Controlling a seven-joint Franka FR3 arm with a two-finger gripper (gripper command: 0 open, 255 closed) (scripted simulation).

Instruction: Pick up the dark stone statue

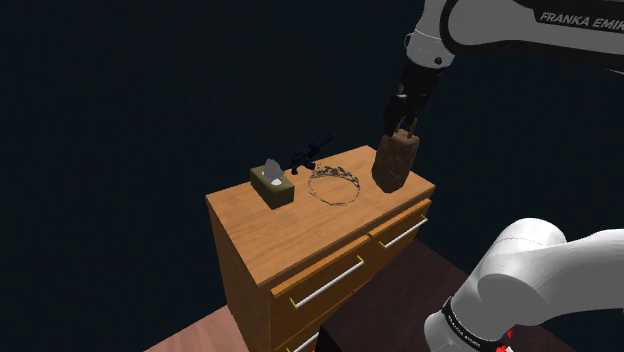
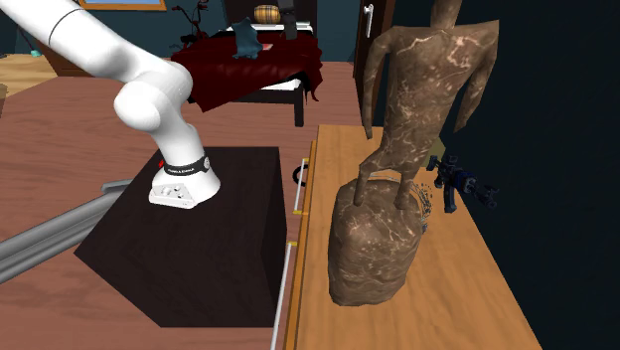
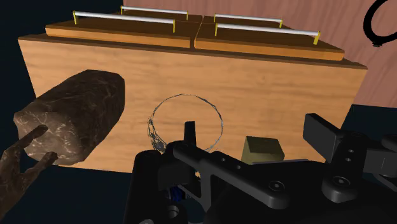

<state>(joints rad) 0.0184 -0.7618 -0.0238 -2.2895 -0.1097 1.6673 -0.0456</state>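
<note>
Statue [image 3: 73, 114] upright on dresser [image 3: 286, 83], long axis vertical. Seen offset beside pincer [image 3: 254, 135], not between fingers. Pincer spread, empty. Sideways shift judged needed.

White rounded arm [image 1: 540, 262], dark joints [image 1: 468, 322], grey FRANKA lettering [image 1: 578, 18], all-black tool [image 1: 405, 128]

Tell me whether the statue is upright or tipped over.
Upright. The brown statue has its blocky base down at the wooden dresser top, legs and torso rising straight above. Whether the base touches the top, cannot tell.
</note>
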